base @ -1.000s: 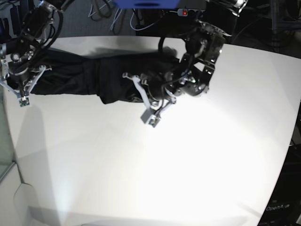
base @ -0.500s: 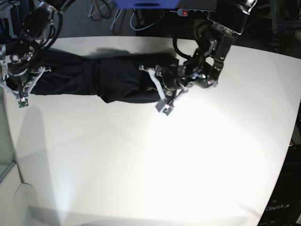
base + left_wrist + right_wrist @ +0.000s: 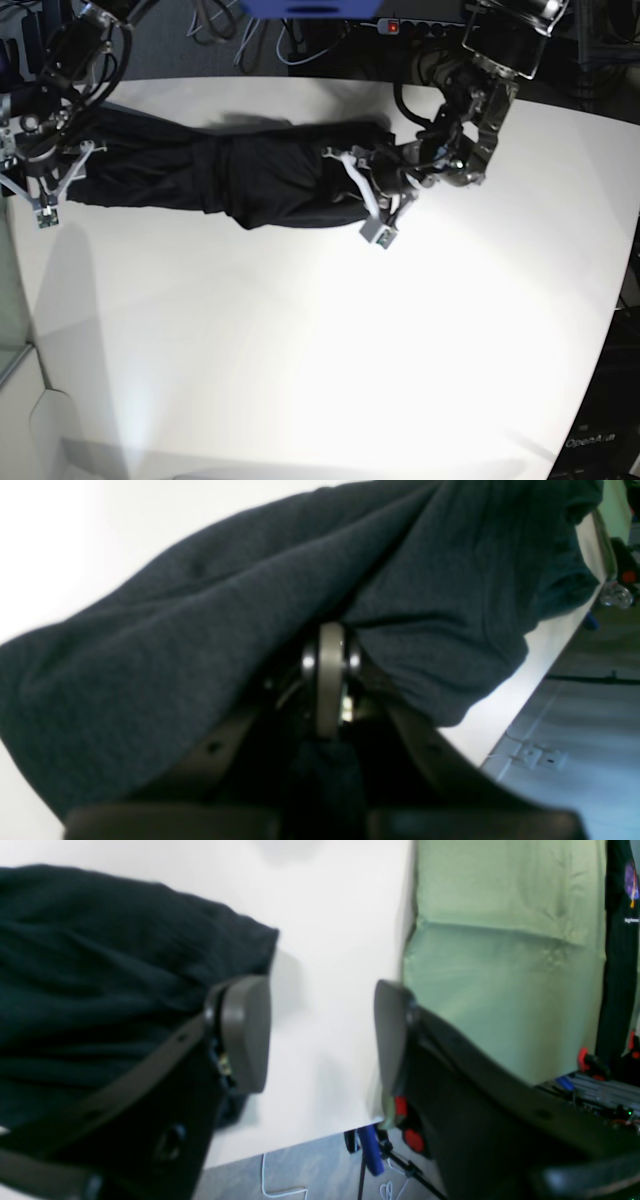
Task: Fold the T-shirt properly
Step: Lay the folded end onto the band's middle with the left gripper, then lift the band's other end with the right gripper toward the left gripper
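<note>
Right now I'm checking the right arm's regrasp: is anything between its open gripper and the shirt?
Nothing visible. The right gripper stands open over bare table, with the T-shirt right beside one finger.

The left gripper point(image 3: 327, 680) has its fingertips buried under a fold of the large plain black long-sleeved T-shirt point(image 3: 240, 175), so the pinch point itself is hidden. The left wrist view shows the shirt's fabric clearly. In the right wrist view the shirt runs off the left edge, hiding its extent there.
</note>
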{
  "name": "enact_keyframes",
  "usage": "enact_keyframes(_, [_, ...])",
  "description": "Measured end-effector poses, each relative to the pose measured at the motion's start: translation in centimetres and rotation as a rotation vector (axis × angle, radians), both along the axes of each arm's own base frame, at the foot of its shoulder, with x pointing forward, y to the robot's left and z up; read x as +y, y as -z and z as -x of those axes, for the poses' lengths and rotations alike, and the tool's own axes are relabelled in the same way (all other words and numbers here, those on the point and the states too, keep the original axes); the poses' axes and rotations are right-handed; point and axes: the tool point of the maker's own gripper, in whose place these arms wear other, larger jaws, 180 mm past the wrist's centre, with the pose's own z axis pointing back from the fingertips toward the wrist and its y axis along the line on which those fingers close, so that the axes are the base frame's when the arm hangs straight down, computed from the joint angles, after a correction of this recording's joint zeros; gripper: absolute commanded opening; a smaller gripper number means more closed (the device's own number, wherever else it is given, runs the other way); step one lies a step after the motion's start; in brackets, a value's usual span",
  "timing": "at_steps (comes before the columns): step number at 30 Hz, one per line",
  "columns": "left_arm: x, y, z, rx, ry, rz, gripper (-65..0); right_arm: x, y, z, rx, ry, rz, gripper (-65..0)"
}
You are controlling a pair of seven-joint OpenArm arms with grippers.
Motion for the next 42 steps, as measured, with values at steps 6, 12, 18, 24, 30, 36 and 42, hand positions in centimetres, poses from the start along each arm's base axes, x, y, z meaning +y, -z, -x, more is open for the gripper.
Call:
enact_keyframes(6, [1.6, 0.0, -0.3, -0.013, -0.003, -0.024, -65.0, 0.3, 0.0, -0.3, -0.061, 0.088, -0.07, -31.0])
enact_keyframes(12, [3.0, 0.0, -0.4, -0.024, -0.002, -0.056, -65.0, -0.9, 0.4, 1.3, -0.02, 0.291, -0.141, -29.0])
enact_keyframes(18, [3.9, -0.1, -0.7, -0.028, -0.007, -0.068, -65.0, -0.7, 1.0, 3.0, 0.133, 0.402, -0.185, -17.6])
enact_keyframes(24, [4.7, -0.1, -1.0, -0.028, -0.022, -0.081, -65.0, 3.1, 6.7, 1.5, 0.248, 0.324, -0.45, -16.6])
enact_keyframes(30, [4.8, 0.0, -0.8, -0.03, -0.037, -0.074, -65.0, 3.0, 8.5, 0.2, 0.233, 0.271, -0.578, -18.1])
enact_keyframes(36, [4.7, 0.1, -0.8, -0.029, -0.036, -0.074, -65.0, 3.6, 8.3, -1.0, 0.25, 0.205, -0.554, -18.1])
enact_keyframes(42, [4.8, 0.1, -0.8, -0.028, -0.036, -0.074, -65.0, 3.6, 8.2, -1.1, 0.251, 0.205, -0.556, -18.1])
